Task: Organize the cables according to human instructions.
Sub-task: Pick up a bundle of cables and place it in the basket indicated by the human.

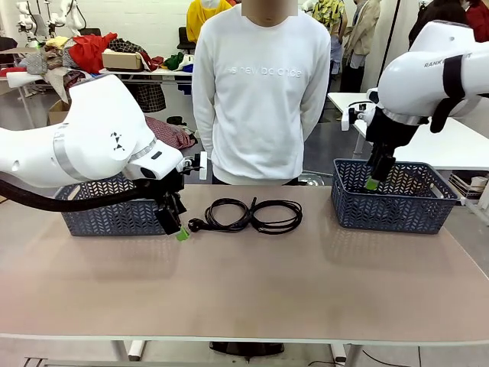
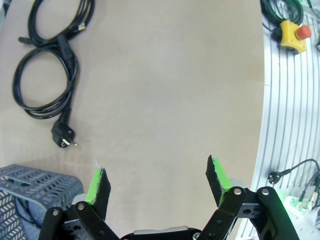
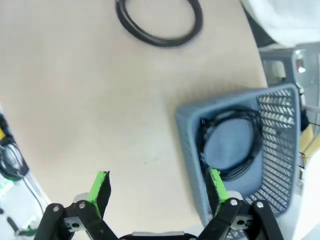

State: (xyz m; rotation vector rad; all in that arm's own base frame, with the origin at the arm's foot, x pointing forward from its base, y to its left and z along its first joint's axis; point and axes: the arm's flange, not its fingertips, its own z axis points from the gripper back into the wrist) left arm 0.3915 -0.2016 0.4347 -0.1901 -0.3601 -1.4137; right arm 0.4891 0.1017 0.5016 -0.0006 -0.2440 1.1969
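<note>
Two coiled cables lie side by side on the table at the centre of the front view, and a third cable sits in the right basket. They look light and limp and are likely to uncoil, so I would pinch across the bundled loops or just behind the chunky plug. The left gripper hangs spread and empty near that plug and the right gripper is spread and empty at its basket's edge, while the person's white sweatshirt reads "new balance" and the right arm shows "RANK".

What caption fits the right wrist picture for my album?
Open right gripper over the edge of a basket holding one coiled cable.
</note>
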